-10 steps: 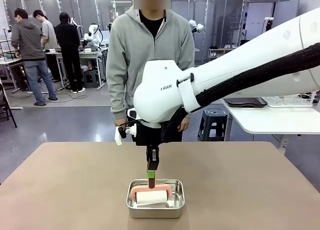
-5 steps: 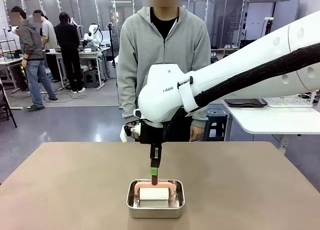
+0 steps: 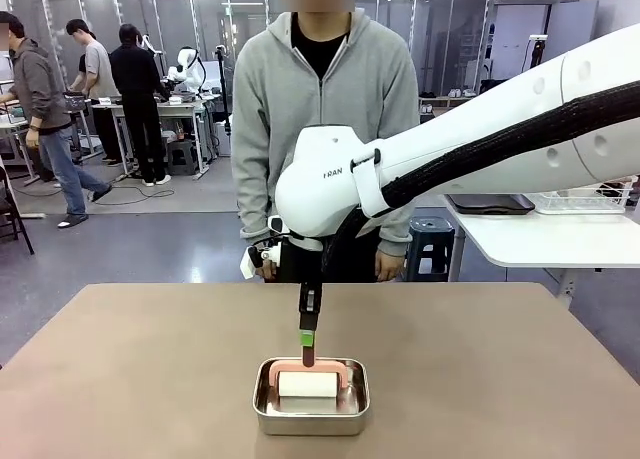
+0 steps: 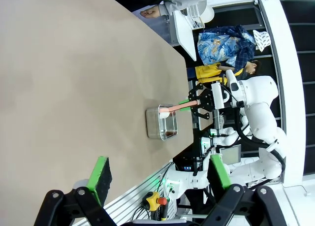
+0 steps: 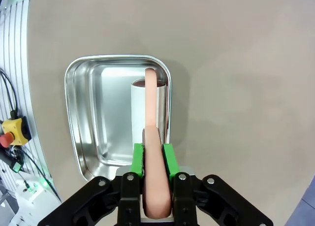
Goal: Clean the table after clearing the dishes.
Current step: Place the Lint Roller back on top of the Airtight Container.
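1. A big taupe-brown table point(image 3: 120, 379) with a plain matte top is seen running from the near edge across to the far side.
2. One thing is found sitting directly on it: a square steel pan point(image 3: 311, 411), parked around the middle and close to the near edge.
3. In the right wrist view the pan's shiny rim and rounded corners can be made out, with bare tabletop all around it.
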### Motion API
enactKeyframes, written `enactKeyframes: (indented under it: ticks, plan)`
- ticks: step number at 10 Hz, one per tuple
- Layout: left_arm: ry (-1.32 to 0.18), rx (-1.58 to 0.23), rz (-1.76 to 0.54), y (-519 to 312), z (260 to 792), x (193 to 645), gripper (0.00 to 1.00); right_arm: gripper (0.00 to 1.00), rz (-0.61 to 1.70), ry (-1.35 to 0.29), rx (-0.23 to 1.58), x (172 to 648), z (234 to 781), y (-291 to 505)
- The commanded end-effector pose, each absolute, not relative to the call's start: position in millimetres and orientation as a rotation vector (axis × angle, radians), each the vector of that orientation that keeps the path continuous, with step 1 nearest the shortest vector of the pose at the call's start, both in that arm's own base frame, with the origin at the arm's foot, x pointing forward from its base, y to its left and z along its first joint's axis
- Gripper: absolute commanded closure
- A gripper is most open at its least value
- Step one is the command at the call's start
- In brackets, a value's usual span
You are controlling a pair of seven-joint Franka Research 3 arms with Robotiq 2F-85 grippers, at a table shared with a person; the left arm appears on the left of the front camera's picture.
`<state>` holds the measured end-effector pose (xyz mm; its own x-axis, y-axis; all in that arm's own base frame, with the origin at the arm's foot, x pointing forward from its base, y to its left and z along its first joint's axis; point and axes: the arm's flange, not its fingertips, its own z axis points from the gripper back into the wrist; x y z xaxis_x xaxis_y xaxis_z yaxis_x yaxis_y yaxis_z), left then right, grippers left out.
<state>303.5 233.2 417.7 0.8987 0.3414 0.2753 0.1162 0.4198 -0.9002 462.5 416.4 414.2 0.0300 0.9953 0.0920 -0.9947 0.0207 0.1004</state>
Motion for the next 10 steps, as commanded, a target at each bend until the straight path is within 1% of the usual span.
enactKeyframes:
  ticks: [1, 2, 3, 4, 5, 6, 10]
  plan:
    - [-0.457, -1.147, 0.163, 234, 420, 304, 0.0, 0.7, 1.527, 0.015, 0.113, 470, 404, 420]
    - [-0.457, -1.147, 0.163, 234, 420, 304, 0.0, 0.58, 1.529, 0.013, 0.111, 470, 407, 421]
    - [-0.457, -1.147, 0.163, 234, 420, 304, 0.0, 0.41, 1.528, 0.009, 0.106, 470, 411, 419]
    - [-0.457, -1.147, 0.163, 234, 420, 304, 0.0, 0.29, 1.525, -0.014, 0.126, 468, 417, 417]
    - [-0.457, -1.147, 0.163, 234, 420, 304, 0.0, 0.12, 1.524, -0.024, 0.118, 467, 423, 414]
    - [-0.457, -1.147, 0.163, 234, 420, 304, 0.0, 0.0, 1.523, -0.037, 0.113, 467, 429, 413]
    - [-0.457, -1.147, 0.163, 234, 420, 304, 0.0, 0.0, 1.523, -0.062, 0.085, 470, 440, 415]
